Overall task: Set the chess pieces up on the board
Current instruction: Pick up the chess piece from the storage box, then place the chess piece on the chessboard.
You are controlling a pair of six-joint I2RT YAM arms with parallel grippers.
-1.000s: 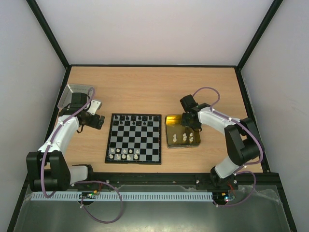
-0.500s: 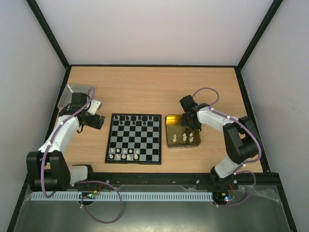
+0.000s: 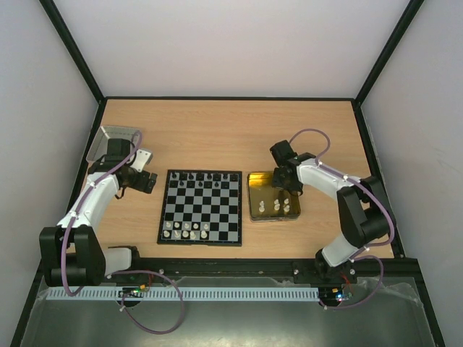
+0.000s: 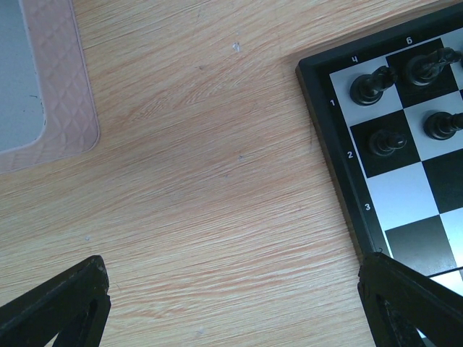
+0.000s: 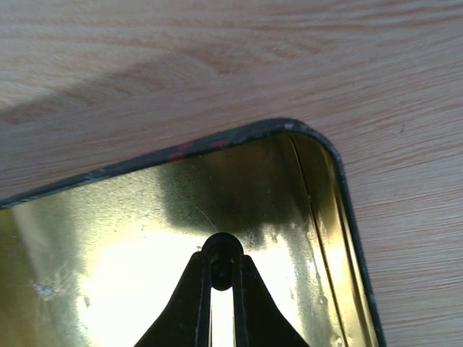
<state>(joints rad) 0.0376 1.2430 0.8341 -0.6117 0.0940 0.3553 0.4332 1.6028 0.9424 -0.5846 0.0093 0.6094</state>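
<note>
Right wrist: right pincer (image 5: 221,270) pinches dark piece (image 5: 221,247) in gold tray (image 5: 289,188); left pincer (image 4: 231,269) spread beside board (image 4: 340,173).

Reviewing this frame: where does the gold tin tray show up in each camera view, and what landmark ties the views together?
Top external: gold tray right of the board, under the right gripper.
Left wrist: not in it.
Right wrist: the tray fills the lower frame, its rounded corner ahead of the gripper, which is shut on a dark piece.
Shared landmark: the wooden table, in all three views.
</note>
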